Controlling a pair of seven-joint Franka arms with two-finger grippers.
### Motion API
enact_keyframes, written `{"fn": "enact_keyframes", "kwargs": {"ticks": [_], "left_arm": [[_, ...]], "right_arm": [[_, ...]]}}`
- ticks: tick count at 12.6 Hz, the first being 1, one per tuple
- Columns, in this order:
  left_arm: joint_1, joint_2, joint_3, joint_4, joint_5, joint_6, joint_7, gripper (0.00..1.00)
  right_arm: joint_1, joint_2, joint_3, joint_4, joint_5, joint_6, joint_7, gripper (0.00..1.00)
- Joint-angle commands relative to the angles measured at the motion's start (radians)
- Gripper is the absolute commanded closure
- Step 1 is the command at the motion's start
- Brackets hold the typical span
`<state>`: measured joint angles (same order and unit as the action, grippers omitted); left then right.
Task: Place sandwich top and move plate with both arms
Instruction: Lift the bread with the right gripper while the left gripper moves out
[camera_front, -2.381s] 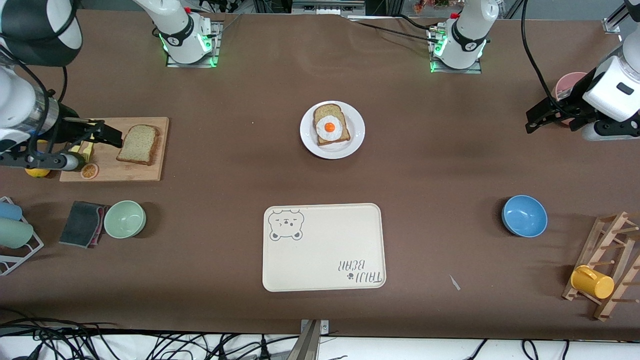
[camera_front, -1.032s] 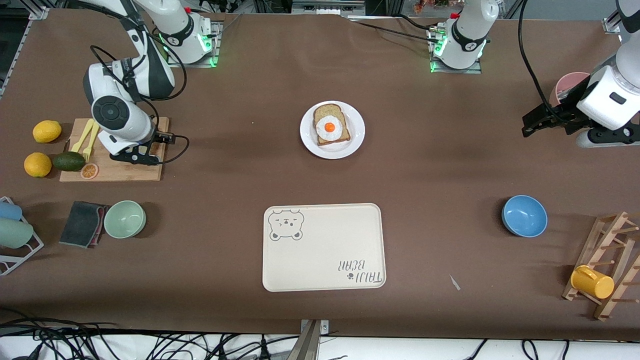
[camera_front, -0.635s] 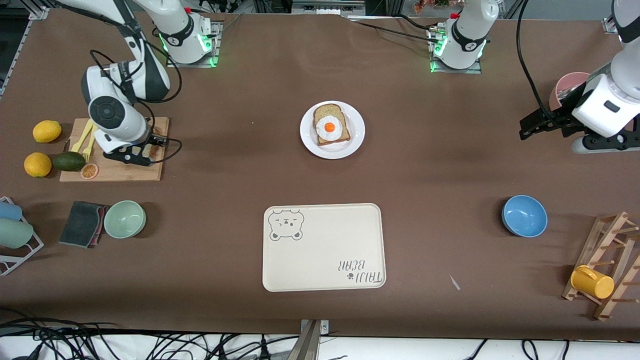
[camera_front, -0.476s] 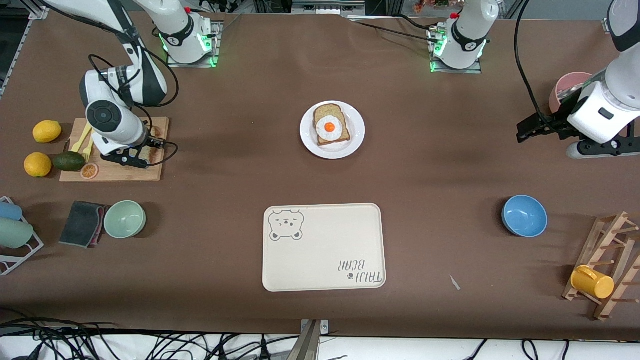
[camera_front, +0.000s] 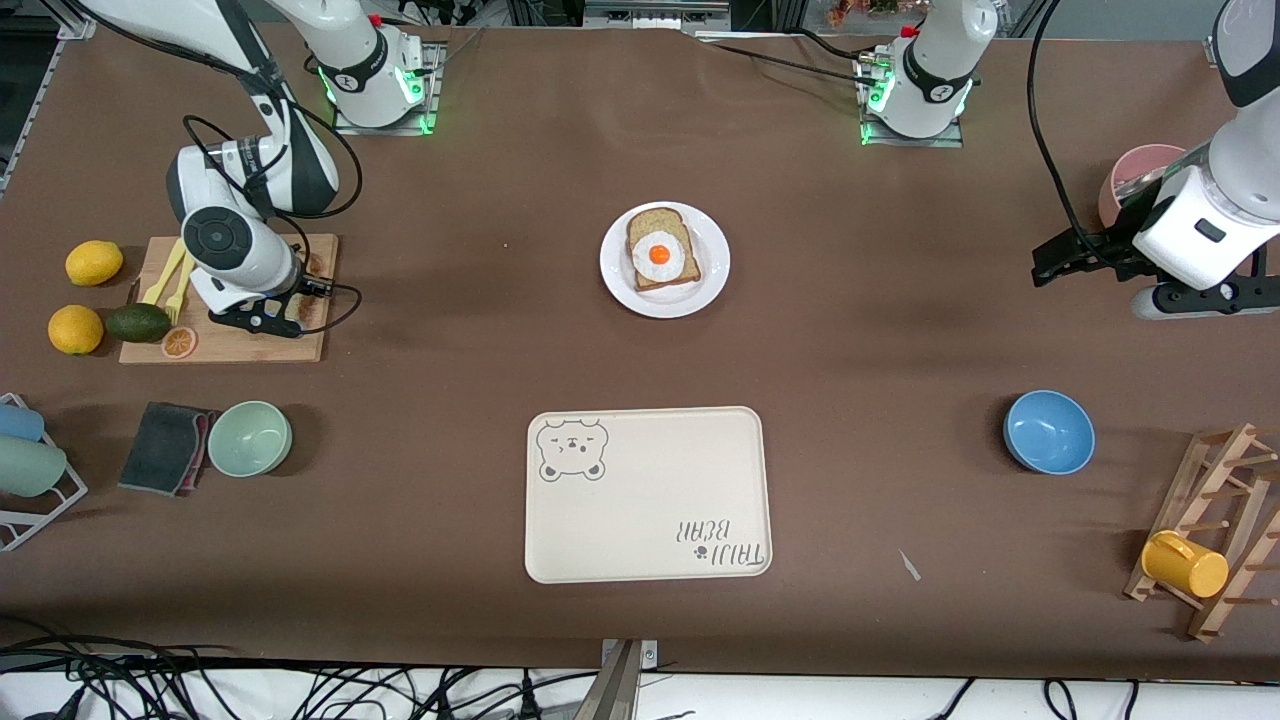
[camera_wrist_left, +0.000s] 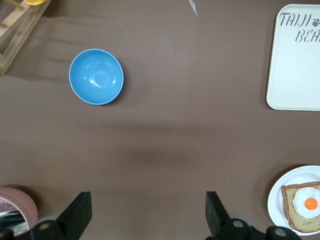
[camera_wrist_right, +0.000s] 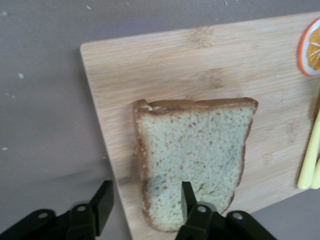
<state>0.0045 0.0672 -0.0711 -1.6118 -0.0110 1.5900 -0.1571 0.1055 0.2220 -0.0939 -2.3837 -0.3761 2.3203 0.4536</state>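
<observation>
The sandwich top (camera_wrist_right: 192, 160), a speckled tan slice with a brown crust, lies flat on the wooden cutting board (camera_wrist_right: 210, 65). In the front view my right hand hides most of it. My right gripper (camera_wrist_right: 146, 192) is open just above it, one finger over the slice and the other over the board's edge. In the front view the right gripper (camera_front: 283, 312) is low over the board. The white plate (camera_front: 712, 285) holds the twin slice with the fried egg (camera_front: 660, 255). My left gripper (camera_wrist_left: 147, 200) is open and empty over bare table (camera_front: 1045, 268).
A cream bear tray (camera_front: 648, 500) lies nearer the camera than the plate. A blue bowl (camera_front: 1048, 432), pink cup (camera_front: 1130, 170) and rack with a yellow mug (camera_front: 1185, 565) sit at the left arm's end. A green bowl (camera_front: 250, 438), lemons and an avocado (camera_front: 138, 322) are near the board.
My right arm has swung in from the table's end and come down over the cutting board, covering the slice. My left gripper has drifted slightly toward the table's middle.
</observation>
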Motion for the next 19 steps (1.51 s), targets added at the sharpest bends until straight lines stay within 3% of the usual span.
{"fn": "enact_keyframes", "kwargs": {"ticks": [1, 6, 7, 9, 10, 14, 17, 19], "left_arm": [[0.006, 0.006, -0.004, 0.023, -0.040, -0.016, -0.012, 0.00], [0.005, 0.013, -0.004, 0.015, -0.041, -0.018, -0.013, 0.00], [0.002, 0.016, -0.006, 0.018, -0.041, -0.016, -0.015, 0.00], [0.000, 0.017, -0.004, 0.020, -0.041, -0.016, -0.016, 0.00], [0.005, 0.020, -0.006, 0.017, -0.041, -0.016, -0.016, 0.00], [0.005, 0.023, -0.006, 0.020, -0.041, -0.016, -0.018, 0.00], [-0.003, 0.026, -0.006, 0.026, -0.041, -0.010, -0.024, 0.00], [-0.009, 0.054, -0.006, 0.030, -0.062, -0.002, -0.042, 0.00]], "right_arm": [[-0.012, 0.025, -0.001, -0.003, -0.038, 0.034, 0.028, 0.39], [-0.013, 0.059, -0.023, -0.005, -0.038, 0.071, 0.030, 0.61], [-0.013, 0.059, -0.023, -0.005, -0.038, 0.070, 0.030, 0.70], [-0.013, 0.051, -0.023, -0.005, -0.038, 0.062, 0.030, 0.96], [-0.013, 0.048, -0.023, -0.005, -0.038, 0.056, 0.030, 1.00], [-0.004, -0.032, 0.006, 0.030, -0.032, -0.083, 0.030, 1.00], [-0.004, -0.084, 0.097, 0.110, -0.029, -0.242, -0.001, 1.00], [-0.004, -0.090, 0.224, 0.147, -0.023, -0.269, 0.005, 1.00]]}}
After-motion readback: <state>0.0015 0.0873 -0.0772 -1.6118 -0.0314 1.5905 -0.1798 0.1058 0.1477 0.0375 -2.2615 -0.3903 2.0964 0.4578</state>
